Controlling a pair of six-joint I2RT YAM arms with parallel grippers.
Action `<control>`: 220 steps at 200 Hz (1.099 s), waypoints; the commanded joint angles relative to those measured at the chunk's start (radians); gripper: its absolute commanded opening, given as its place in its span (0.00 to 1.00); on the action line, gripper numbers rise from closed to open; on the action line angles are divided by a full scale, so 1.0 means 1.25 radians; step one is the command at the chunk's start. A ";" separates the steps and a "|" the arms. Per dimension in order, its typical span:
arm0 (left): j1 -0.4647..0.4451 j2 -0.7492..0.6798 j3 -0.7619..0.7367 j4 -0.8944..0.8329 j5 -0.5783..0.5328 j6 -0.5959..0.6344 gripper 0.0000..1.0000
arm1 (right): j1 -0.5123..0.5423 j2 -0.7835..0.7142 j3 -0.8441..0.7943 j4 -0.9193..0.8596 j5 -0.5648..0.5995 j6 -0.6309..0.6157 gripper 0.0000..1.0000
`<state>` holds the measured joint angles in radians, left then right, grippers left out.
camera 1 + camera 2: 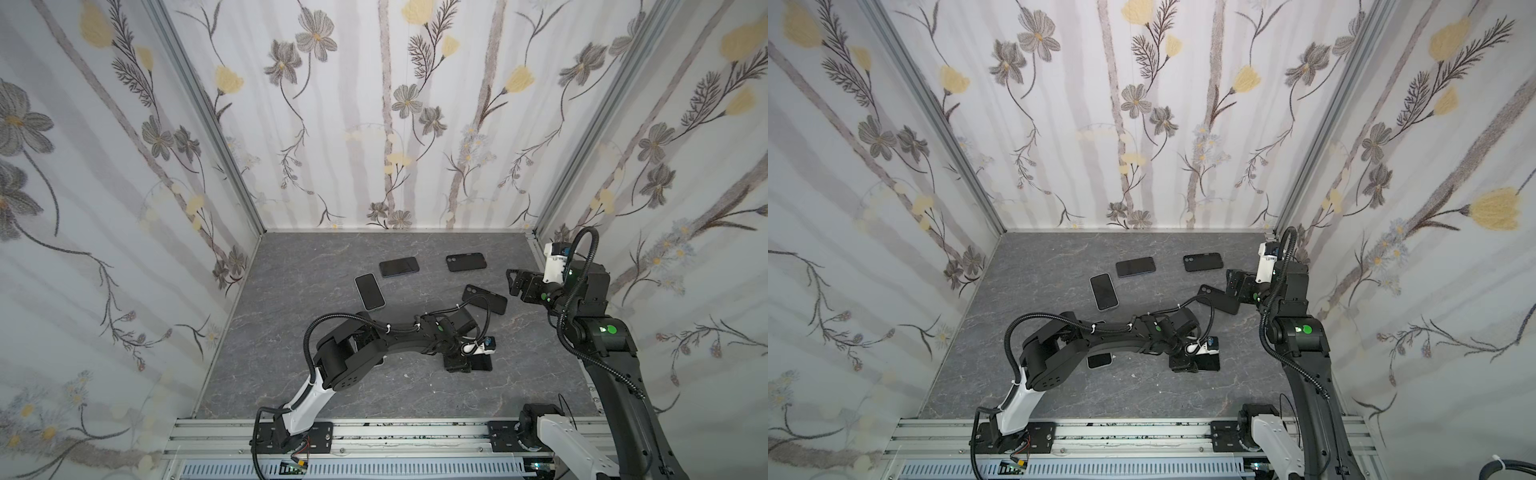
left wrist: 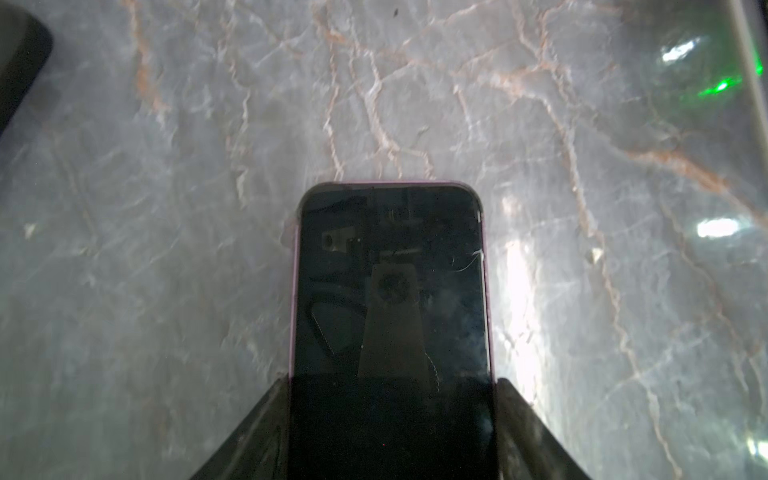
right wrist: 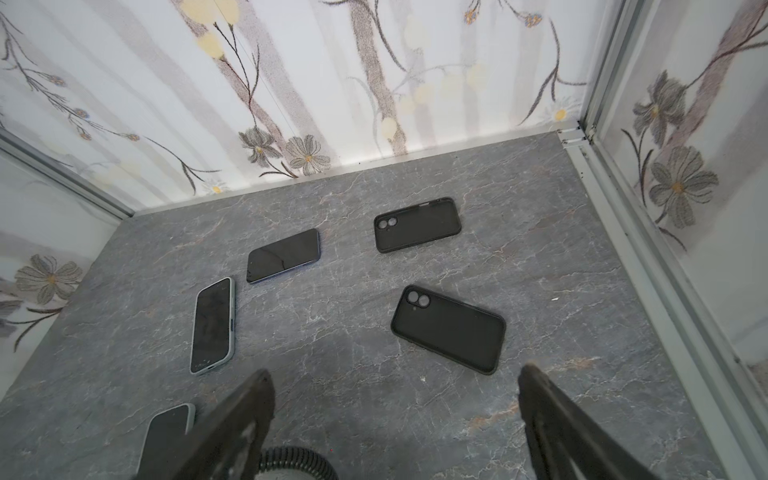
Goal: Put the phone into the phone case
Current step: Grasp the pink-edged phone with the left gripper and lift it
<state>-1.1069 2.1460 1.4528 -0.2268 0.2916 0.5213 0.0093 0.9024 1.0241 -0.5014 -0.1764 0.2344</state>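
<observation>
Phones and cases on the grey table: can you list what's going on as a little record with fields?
table: grey marble
loose phones: back phone and slanted phone, both screen up; third phone partly under the left arm
cases: far case and near case, both black and empty
left tool: closed on pink-edged phone
right tool: open, holding nothing

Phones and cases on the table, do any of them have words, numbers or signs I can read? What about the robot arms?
No text can be read anywhere.
Pink-edged phone: dark screen, only reflections.
Far phone: dark screen, blank.
Near phone: dark screen, blank.
Far case: plain black, only camera holes.
Near case: plain black, only camera holes.
Green dot on the right arm: plain mark, no letters.
</observation>
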 commanded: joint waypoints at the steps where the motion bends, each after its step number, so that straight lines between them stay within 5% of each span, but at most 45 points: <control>1: 0.012 -0.034 -0.044 0.015 -0.032 -0.002 0.52 | 0.001 0.010 -0.008 0.064 -0.040 0.038 0.90; 162: 0.106 -0.228 -0.185 0.096 -0.049 -0.007 0.48 | 0.021 0.133 -0.025 0.071 -0.229 0.060 0.84; 220: 0.147 -0.380 -0.209 0.064 -0.057 0.026 0.48 | 0.033 0.160 -0.015 0.064 -0.395 0.043 0.78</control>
<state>-0.9375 1.7370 1.1992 -0.1570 0.2211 0.5198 0.0383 1.0935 0.9920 -0.4313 -0.5430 0.3050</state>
